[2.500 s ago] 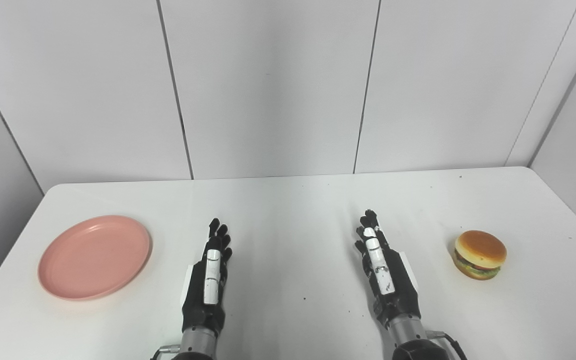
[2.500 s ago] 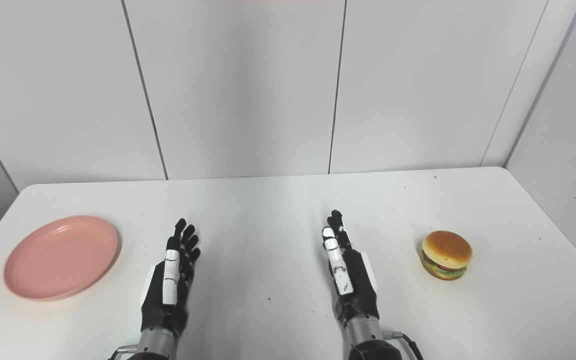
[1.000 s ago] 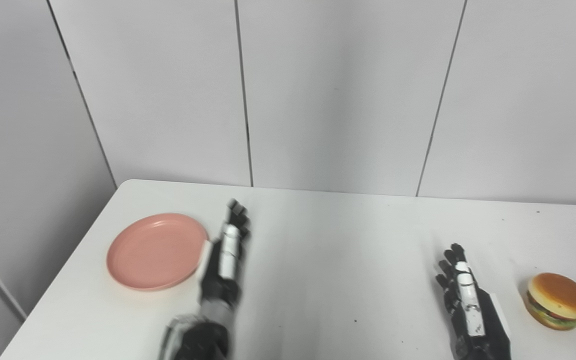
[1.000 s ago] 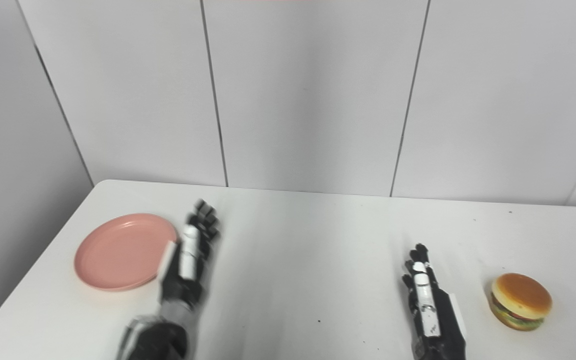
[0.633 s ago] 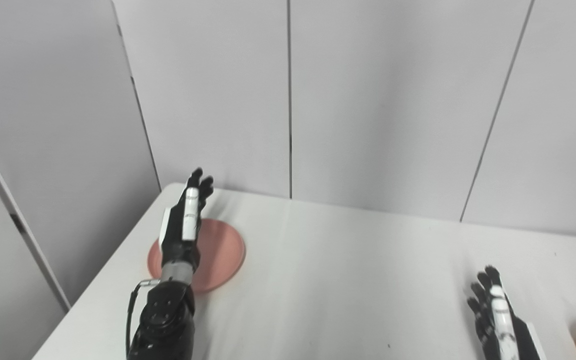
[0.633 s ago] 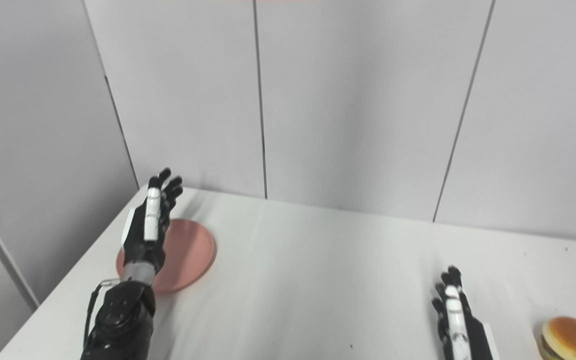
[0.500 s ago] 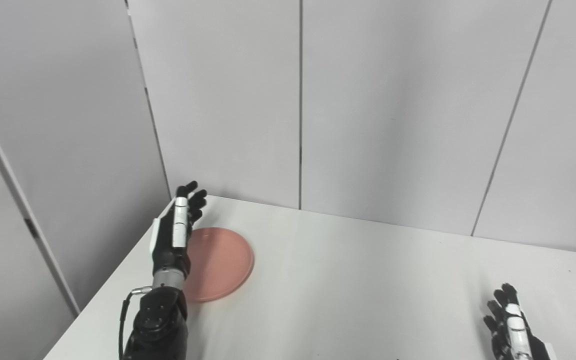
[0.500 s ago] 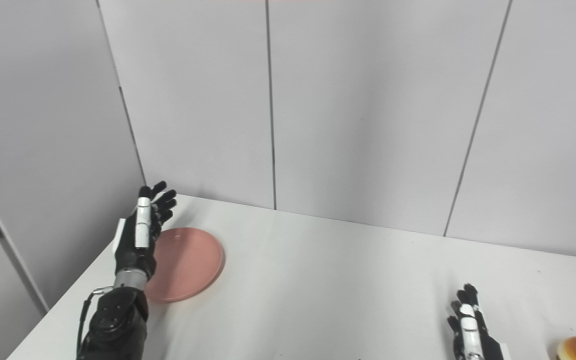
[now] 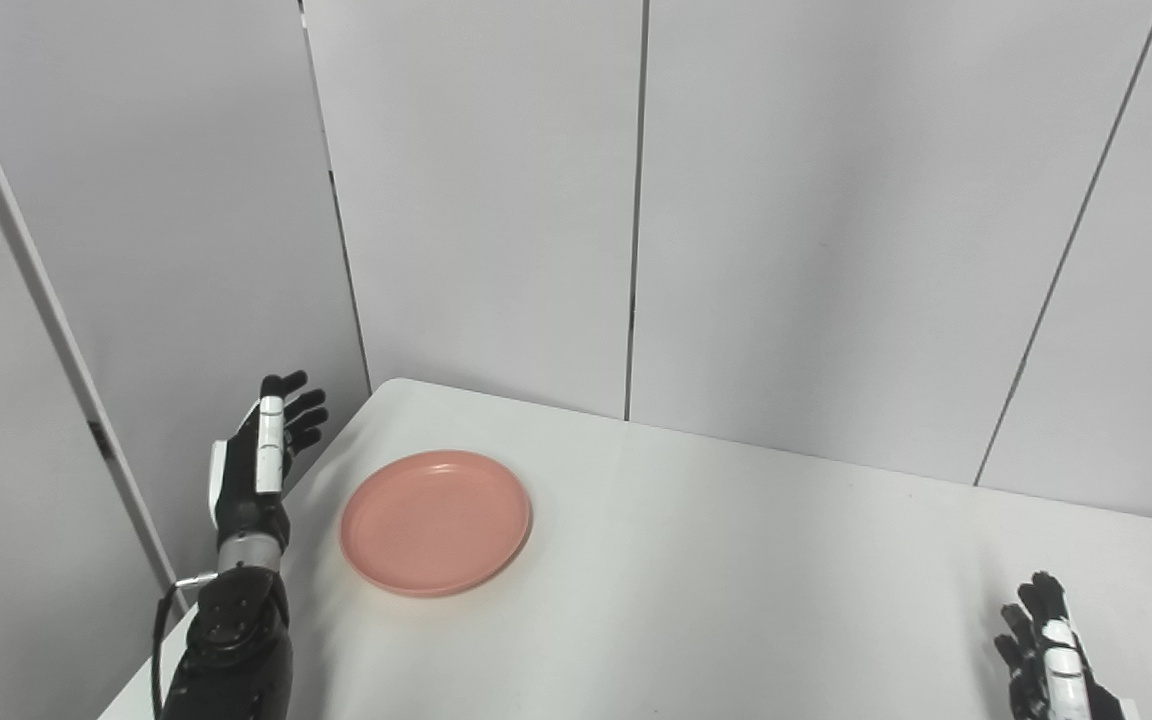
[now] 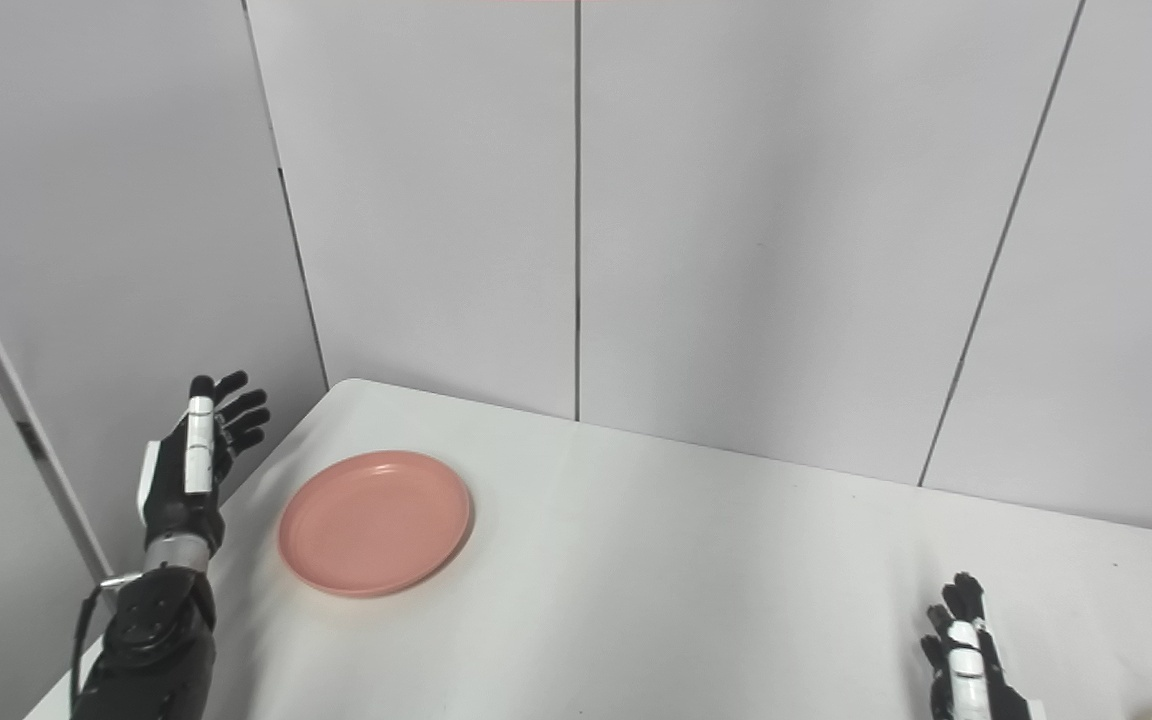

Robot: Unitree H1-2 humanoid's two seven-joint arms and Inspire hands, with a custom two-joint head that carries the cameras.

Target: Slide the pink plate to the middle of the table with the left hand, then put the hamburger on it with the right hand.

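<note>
Flanking a pink plate point(image 9: 435, 521) on the white table point(image 9: 736, 600), both robot hands spread empty.

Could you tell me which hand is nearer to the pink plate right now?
The left hand. It is raised just off the pink plate's left side, open and not touching it. The right hand is far across the table, at the bottom right.

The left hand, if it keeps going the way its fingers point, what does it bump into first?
Probably the grey wall. The left hand points up and away, beside the pink plate, not at it.
</note>
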